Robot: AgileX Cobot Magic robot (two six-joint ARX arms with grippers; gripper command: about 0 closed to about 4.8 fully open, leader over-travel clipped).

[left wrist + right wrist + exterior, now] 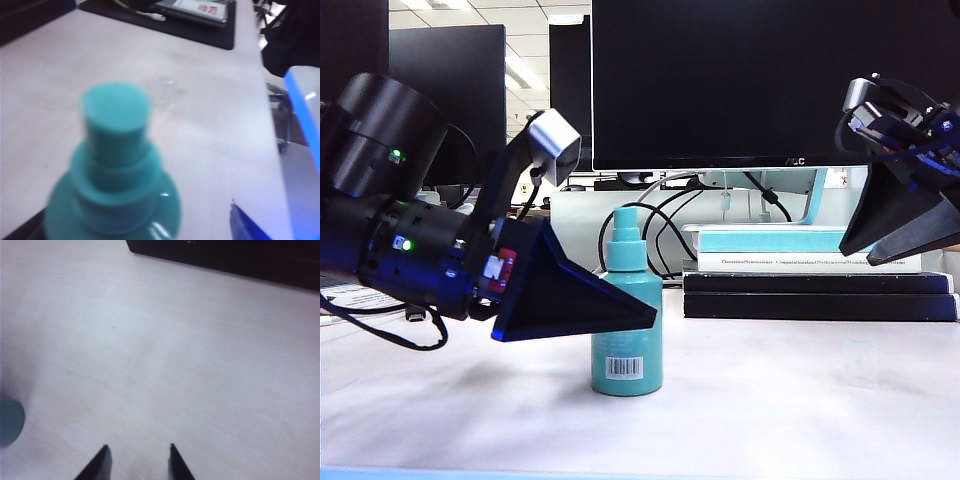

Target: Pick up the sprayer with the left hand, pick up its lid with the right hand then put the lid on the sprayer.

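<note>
Sprayer (627,325) stands upright on the white table (800,400), its long axis vertical, nozzle on top and barcode label low on the body facing my exterior camera. I have the left gripper (620,305) level with the middle of the bottle's body, coming in from the left side of that view, its dark wedge-shaped finger overlapping the teal body. Whether that finger already touches the plastic I cannot tell.

From the left wrist camera the sprayer (114,190) fills the near foreground, blurred, nozzle pointing up toward the lens. One blue finger (245,225) shows to one side and a dark edge to the other, so the jaws stand wide apart with the bottle between them. Nothing is clamped yet.

My judgement: what matters is that the bottle sits straight ahead of this hand and between its fingers, so a squeeze across the upright body is all the pick-up needs.

My right gripper (910,225) hangs high at the right of the exterior view, well apart from the sprayer, near the stacked books (820,275). Its wrist camera shows two dark fingertips (102,462) partly apart over bare table, holding nothing.

A faint clear shape on the table, right of the bottle, may be the lid (858,362); I cannot be sure.
</note>
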